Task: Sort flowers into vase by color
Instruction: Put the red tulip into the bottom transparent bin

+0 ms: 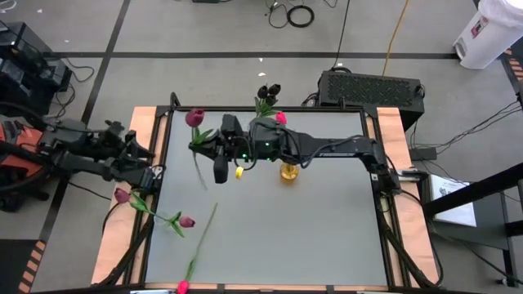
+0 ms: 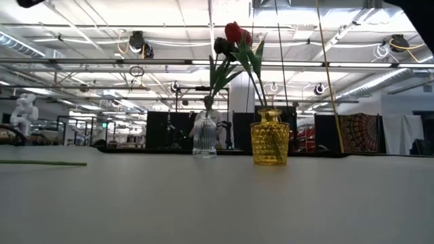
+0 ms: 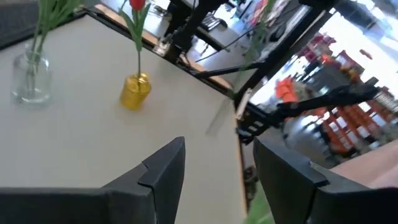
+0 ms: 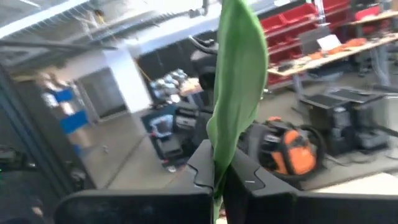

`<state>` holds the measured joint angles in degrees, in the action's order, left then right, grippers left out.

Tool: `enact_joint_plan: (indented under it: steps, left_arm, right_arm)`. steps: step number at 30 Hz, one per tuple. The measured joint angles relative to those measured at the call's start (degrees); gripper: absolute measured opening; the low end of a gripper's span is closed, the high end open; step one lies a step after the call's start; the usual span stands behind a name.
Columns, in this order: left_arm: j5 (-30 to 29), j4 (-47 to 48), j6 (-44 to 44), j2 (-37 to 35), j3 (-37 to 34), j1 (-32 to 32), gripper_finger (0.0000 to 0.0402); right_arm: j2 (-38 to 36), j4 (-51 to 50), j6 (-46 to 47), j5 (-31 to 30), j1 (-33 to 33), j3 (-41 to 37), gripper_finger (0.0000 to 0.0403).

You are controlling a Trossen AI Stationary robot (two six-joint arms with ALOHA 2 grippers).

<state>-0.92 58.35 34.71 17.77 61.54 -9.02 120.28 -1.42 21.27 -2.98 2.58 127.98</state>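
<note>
Right gripper (image 1: 201, 147): in the upper centre-left of the high view, arm reaching in from the right edge of the table (image 1: 327, 237); fingers pinched together on a leaf of a dark pink tulip (image 1: 194, 118), whose head sits toward the top left of the table and whose stem trails down past the gripper. In the right wrist view the fingers (image 4: 202, 168) meet on a broad green leaf (image 4: 239, 93) standing up through the middle of the frame. Left gripper (image 1: 147, 174): at the left edge of the table in the high view, fingers spread apart and holding nothing; both dark fingers (image 3: 165, 168) show well apart in the left wrist view. Other tulips, high view: one maroon head (image 1: 122, 195) over the left rim, a second pink head (image 1: 187, 221) at the table's lower left, both standing in a clear glass vase, and a third, loose, its bright red head (image 1: 181, 287) at the bottom edge. Yellow glass vase (image 2: 270, 137): centre-right of the low view, holding a red tulip (image 2: 234, 32). Clear glass vase (image 2: 205, 135): just left of the yellow one, holding dark-headed tulips (image 2: 221, 45).
</note>
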Motion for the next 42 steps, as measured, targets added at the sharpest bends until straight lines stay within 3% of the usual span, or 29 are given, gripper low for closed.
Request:
enact_joint_plan:
  steps: [6,15,42]
  left_arm:
    - [0.3,-5.0,-8.5,6.4,0.0,0.0,0.0196]
    - [7.7,-11.2,-16.9,13.2,0.0,0.0,0.0196]
    - [14.4,-31.3,-17.1,26.5,0.0,0.0,0.0195]
  right_arm:
    - [1.8,3.3,2.1,2.0,0.0,0.0,0.0]
    - [1.8,4.7,2.7,3.3,0.5,0.0,0.0]
    - [1.7,3.4,0.3,1.3,3.4,0.0,0.0]
